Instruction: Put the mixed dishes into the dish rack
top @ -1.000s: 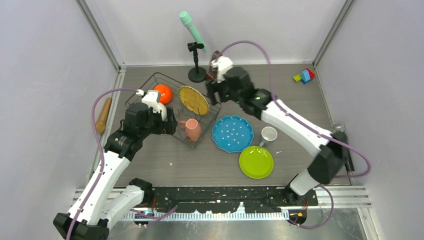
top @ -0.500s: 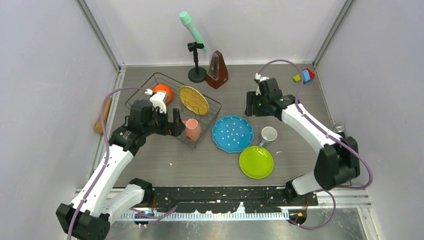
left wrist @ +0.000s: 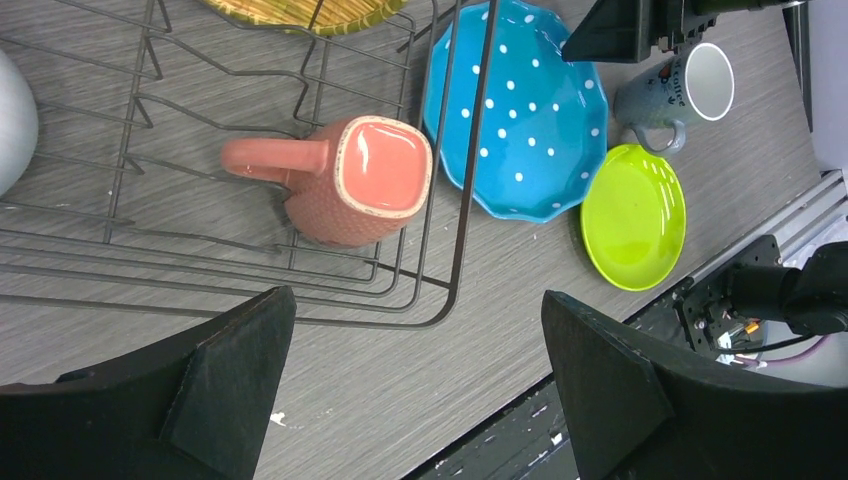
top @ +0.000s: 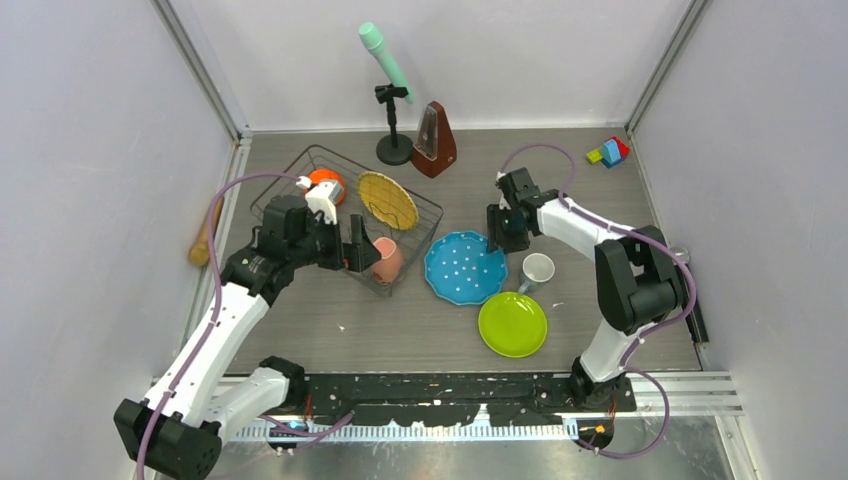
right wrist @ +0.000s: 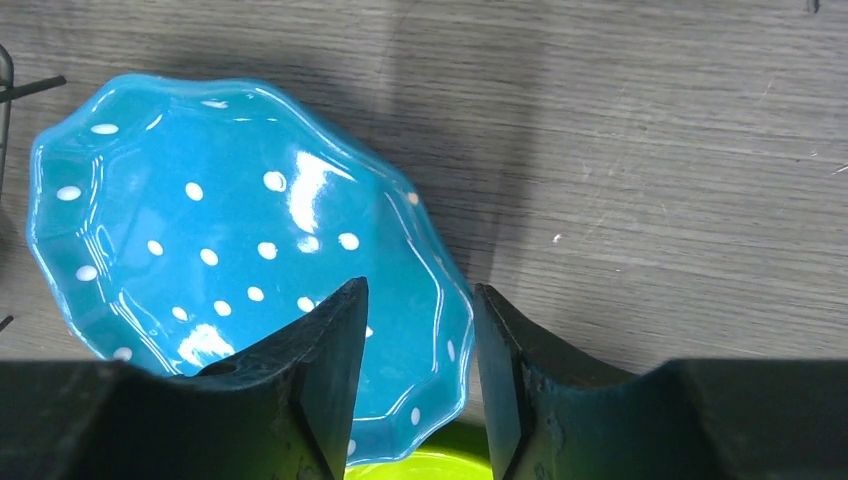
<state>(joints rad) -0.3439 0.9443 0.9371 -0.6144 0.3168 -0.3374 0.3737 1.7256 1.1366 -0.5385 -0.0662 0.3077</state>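
A brown metronome (top: 435, 142) stands upright near the back of the grey wood-grain worktop (top: 400, 325), just beside the round base of a black microphone stand (top: 393, 150) whose mint-green microphone (top: 384, 58) tilts up and to the left. At the back right corner sits a small cluster of coloured toy blocks (top: 609, 151), well apart from everything else. A wooden rolling pin (top: 197, 248) lies along the left edge of the worktop, partly crossed by a purple cable.
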